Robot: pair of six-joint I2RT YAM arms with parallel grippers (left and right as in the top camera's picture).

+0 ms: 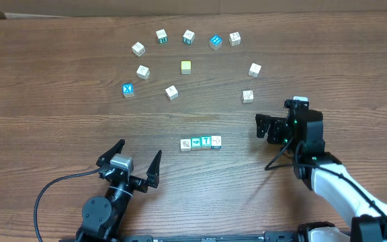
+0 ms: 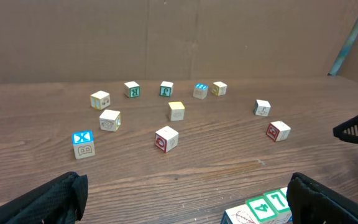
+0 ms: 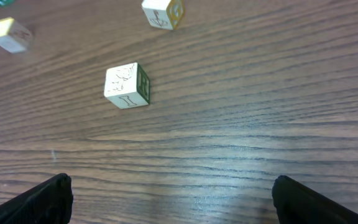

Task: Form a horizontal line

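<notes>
A short straight row of four tiny cubes lies left to right on the wooden table, white at both ends with two teal-green faces between, one marked 7. In the left wrist view the row sits at the bottom right, just inside the right finger. My left gripper stands open to the left of the row and touches nothing. My right gripper is open to the right of the row, nothing between its fingers. Bare wood shows between its fingers in the right wrist view.
Several loose cubes lie in an arc at the back: a pale-yellow cube, a blue X cube, a white cube just beyond my right gripper, seen close in the right wrist view. A cable trails from the left arm.
</notes>
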